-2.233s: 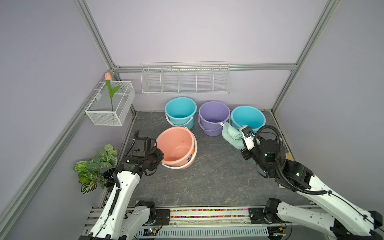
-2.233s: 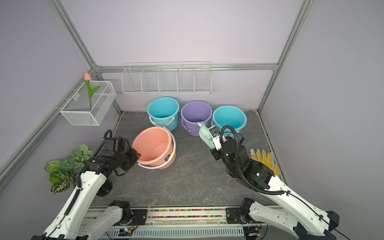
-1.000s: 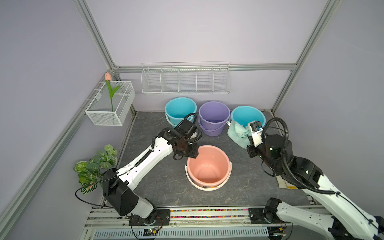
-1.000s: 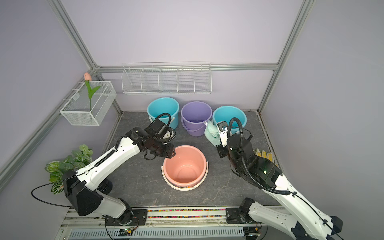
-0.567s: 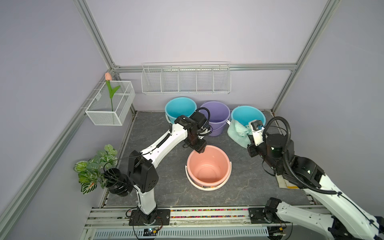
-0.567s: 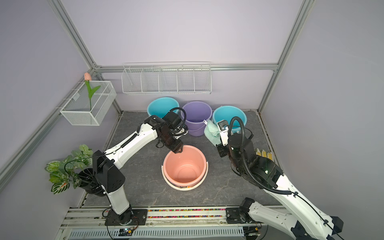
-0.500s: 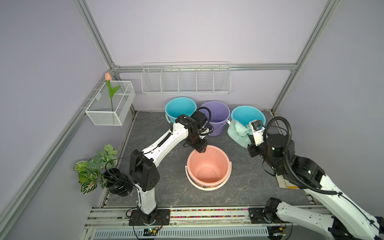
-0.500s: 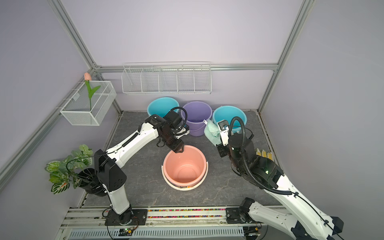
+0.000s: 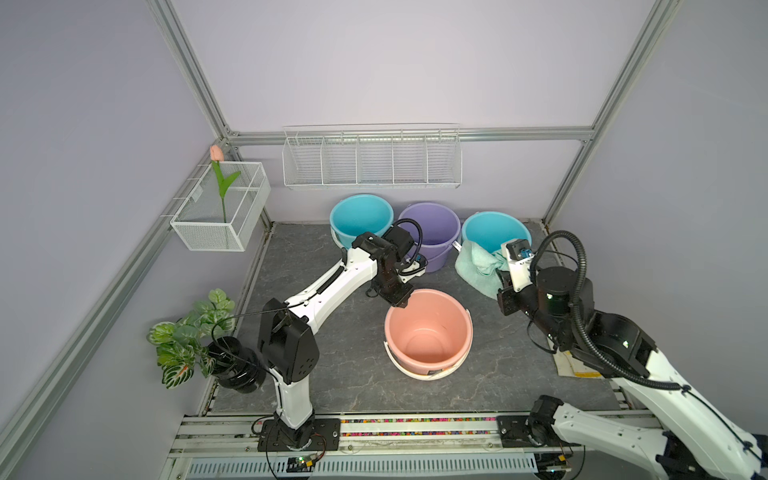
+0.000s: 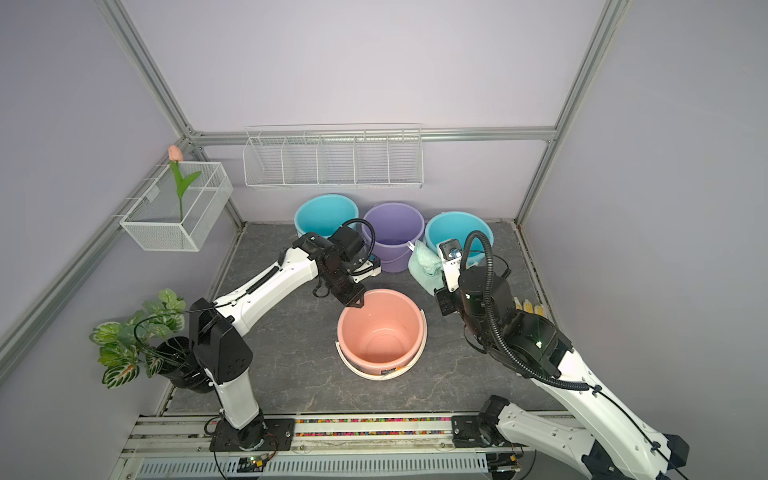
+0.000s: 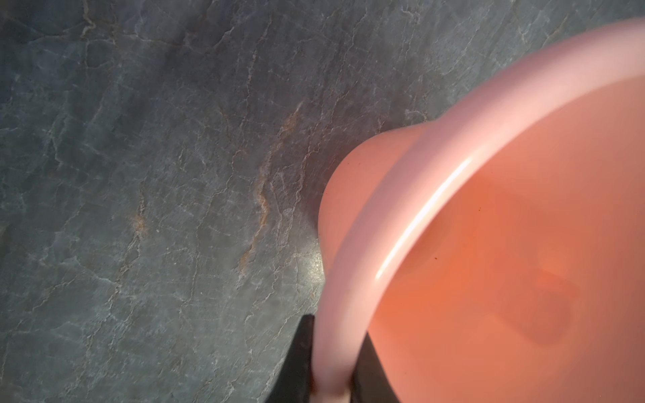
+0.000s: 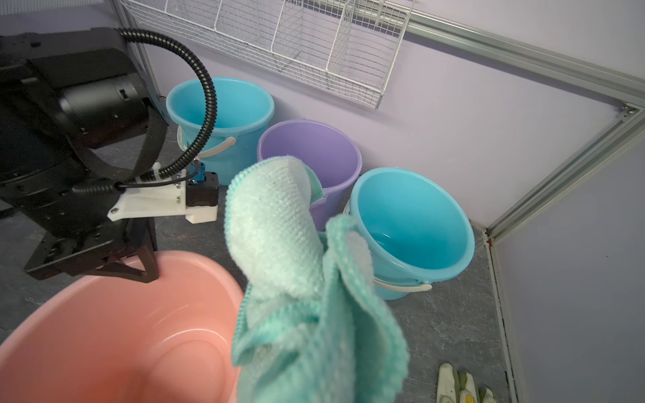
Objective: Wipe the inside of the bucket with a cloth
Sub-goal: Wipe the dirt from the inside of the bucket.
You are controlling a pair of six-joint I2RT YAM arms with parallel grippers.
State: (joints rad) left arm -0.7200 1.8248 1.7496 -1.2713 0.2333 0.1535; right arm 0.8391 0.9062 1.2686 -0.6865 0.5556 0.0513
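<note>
Currently pinching rim of pink bucket (image 9: pixel 432 322) at 11 o'clock with left gripper (image 9: pixel 401 302), clutching cloth (image 9: pixel 476 270) at 1 o'clock with right gripper (image 9: pixel 500 272)

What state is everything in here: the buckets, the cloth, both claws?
pink bucket: upright, empty, rim gripped
left gripper: shut on pink bucket
cloth: bunched, in right gripper
right gripper: shut on cloth
purple bucket: upright
blue bucket beside cloth: upright
other blue bucket: upright
work glove: lying on floor

Both top views are bright, even and sharp, with just soft shadows on the floor (image 9: pixel 353 374). Left wrist shot's dimmer: pink bucket (image 11: pixel 401 209) rim blurry, glare streak around 3 o'clock. Right wrist's crisp, cloth (image 12: pixel 279 226) softening toward 6 o'clock.
</note>
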